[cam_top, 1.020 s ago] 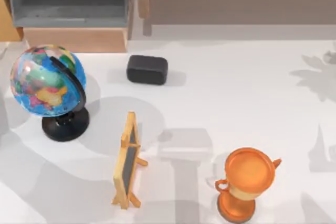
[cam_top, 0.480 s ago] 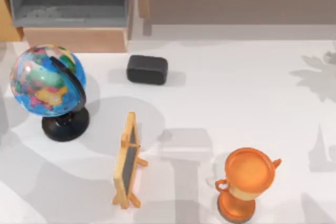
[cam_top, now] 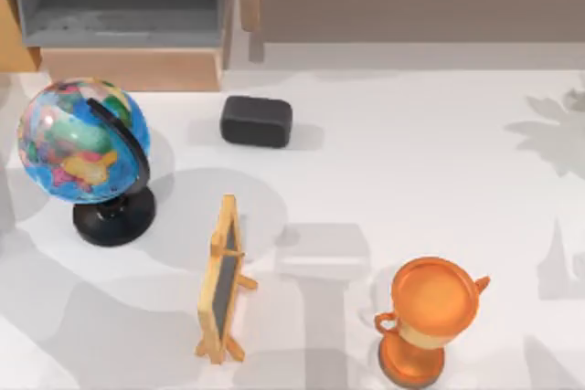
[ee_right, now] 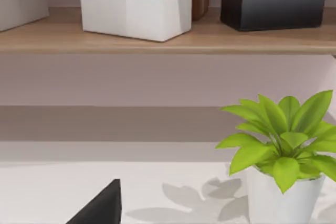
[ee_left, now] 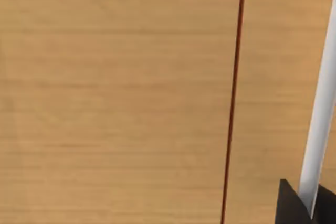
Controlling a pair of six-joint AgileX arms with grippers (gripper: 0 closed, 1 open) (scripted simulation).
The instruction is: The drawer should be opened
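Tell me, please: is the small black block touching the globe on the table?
Apart. The top view shows bare white table between the black block and the globe; the block lies to the globe's right, nearer the cabinet.

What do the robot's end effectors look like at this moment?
Left end effector: a matte black, sharp-cornered wedge. Right end effector: likewise plain matte black, tapering to a point. No cables or markings are visible on either.
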